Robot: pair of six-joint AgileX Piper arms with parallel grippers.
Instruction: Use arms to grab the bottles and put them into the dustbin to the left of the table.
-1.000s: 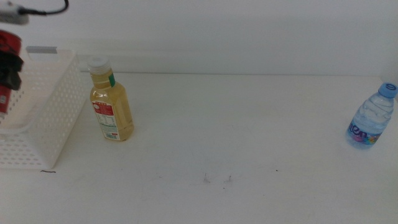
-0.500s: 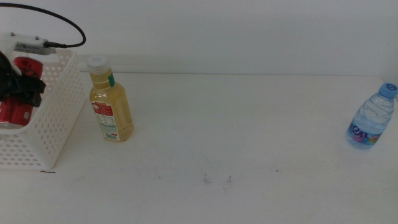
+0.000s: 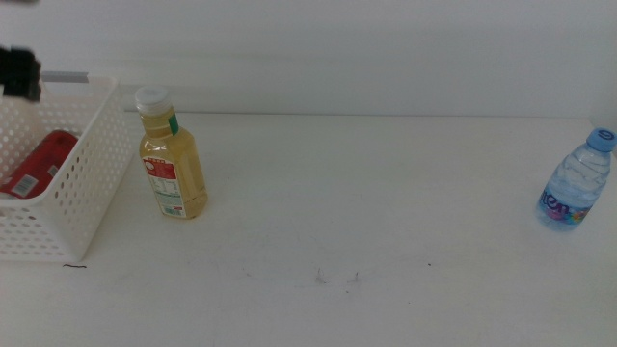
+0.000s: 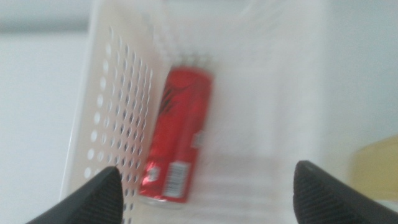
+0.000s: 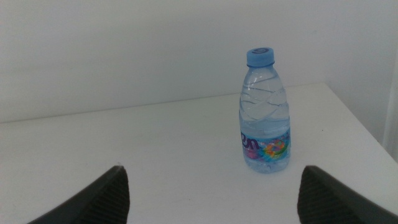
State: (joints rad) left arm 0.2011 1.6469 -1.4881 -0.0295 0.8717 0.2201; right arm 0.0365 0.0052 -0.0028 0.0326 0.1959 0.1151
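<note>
The slim red can [image 3: 37, 165] lies on its side inside the white dustbin [image 3: 92, 183] at the table's left; it also shows in the left wrist view [image 4: 179, 143]. My left gripper [image 4: 206, 169] is open and empty above the dustbin [image 4: 115, 112]; only a dark bit of it [image 3: 19, 72] shows at the top left of the middle view. The yellow-liquid bottle [image 3: 172, 159] stands upright just right of the dustbin. The small water bottle [image 3: 576, 180] stands at the far right. My right gripper [image 5: 212, 169] is open and faces that bottle [image 5: 264, 118] from a distance; it is out of the middle view.
The white table [image 3: 366, 222] stretches between the two bottles, with a few tiny dark specks [image 3: 335, 279] near the front. The water bottle stands near the table's right edge [image 5: 367, 124]. A white wall runs behind the table.
The left gripper has let go of the red can, which now lies in the dustbin. The gripper has risen and moved off toward the top left. The bottles have not moved.
</note>
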